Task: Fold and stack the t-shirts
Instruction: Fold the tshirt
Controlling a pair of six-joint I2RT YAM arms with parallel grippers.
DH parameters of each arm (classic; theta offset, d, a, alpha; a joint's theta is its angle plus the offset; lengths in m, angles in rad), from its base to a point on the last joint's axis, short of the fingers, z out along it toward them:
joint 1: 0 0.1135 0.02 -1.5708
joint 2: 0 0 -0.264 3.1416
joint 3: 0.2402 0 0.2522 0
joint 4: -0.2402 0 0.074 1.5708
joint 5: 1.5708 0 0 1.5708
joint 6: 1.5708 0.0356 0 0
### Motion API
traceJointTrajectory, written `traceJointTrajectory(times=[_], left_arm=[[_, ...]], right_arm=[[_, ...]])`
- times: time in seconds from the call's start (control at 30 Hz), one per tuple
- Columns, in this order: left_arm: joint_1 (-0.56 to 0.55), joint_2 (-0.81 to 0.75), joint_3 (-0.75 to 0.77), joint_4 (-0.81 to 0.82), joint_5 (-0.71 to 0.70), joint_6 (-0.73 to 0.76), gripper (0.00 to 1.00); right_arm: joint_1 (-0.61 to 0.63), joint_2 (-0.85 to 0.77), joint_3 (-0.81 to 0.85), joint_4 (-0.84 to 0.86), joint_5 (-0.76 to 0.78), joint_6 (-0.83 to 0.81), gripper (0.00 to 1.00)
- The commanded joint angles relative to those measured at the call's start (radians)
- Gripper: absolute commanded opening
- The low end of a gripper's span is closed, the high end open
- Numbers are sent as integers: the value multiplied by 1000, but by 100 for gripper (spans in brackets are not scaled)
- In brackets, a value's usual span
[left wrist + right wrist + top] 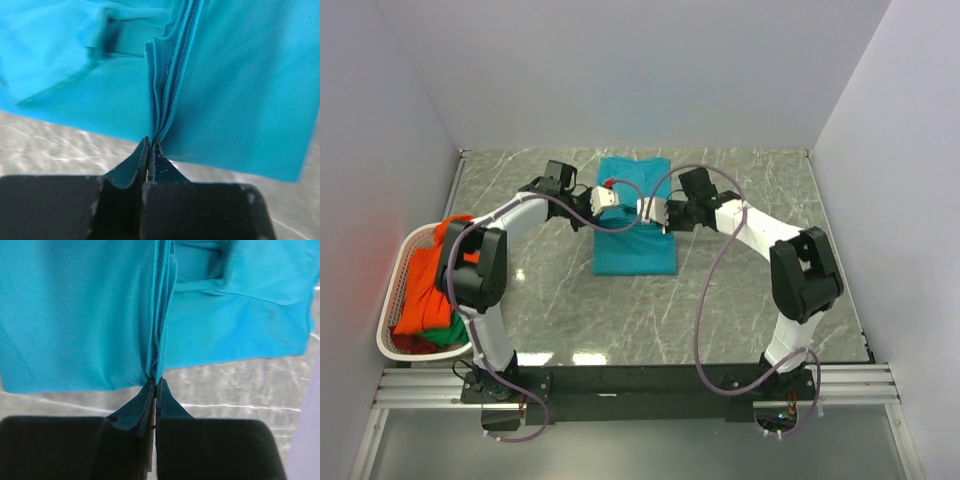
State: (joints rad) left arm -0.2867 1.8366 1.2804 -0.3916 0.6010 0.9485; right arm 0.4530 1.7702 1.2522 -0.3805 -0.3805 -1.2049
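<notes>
Low in each wrist view, the left gripper point(150, 148) and right gripper point(156, 385) are each pinched tight on a bunched edge of the soft teal cloth t-shirt point(635, 250), which lies mid-frame overhead on the grey marble table point(740, 300). This looks like a fold in hand. Next, both should carry the edge across together and lay it flat. The arms hide which edge is pinched. Further left, the bright orange t-shirt point(425, 290) buries most of the green t-shirt point(445, 335) in the white plastic basket point(392, 300).
</notes>
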Motion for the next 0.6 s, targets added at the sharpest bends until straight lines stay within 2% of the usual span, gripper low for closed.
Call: traceJointTrajectory(times=[0.0, 0.23, 0.27, 0.3, 0.33, 0.37, 0.4, 0.43, 0.47, 0.57], left_arm=[[20, 56, 103, 26, 3, 19, 0], [38, 154, 195, 74, -38, -1, 1], [38, 167, 206, 97, -41, -19, 3], [38, 170, 209, 106, -47, -31, 8], [38, 173, 214, 112, -61, -45, 27], [38, 171, 211, 128, -67, -59, 37], [38, 167, 206, 167, -78, -76, 45], [40, 161, 198, 178, -98, -88, 55], [41, 141, 191, 198, -105, -103, 59], [53, 77, 154, 175, -83, -116, 62]], right_arm=[[-23, 61, 104, -11, -12, -25, 0], [-39, 187, 237, -4, 8, -10, 0], [-40, 199, 259, 0, 14, -4, 0], [-42, 221, 268, 12, 38, 7, 4], [-40, 230, 282, 17, 54, 31, 23], [-40, 239, 288, 28, 75, 51, 33], [-42, 241, 291, 44, 104, 71, 39], [-42, 238, 294, 43, 112, 90, 42], [-49, 220, 296, 43, 115, 97, 42], [-60, 148, 251, 40, 104, 107, 42]])
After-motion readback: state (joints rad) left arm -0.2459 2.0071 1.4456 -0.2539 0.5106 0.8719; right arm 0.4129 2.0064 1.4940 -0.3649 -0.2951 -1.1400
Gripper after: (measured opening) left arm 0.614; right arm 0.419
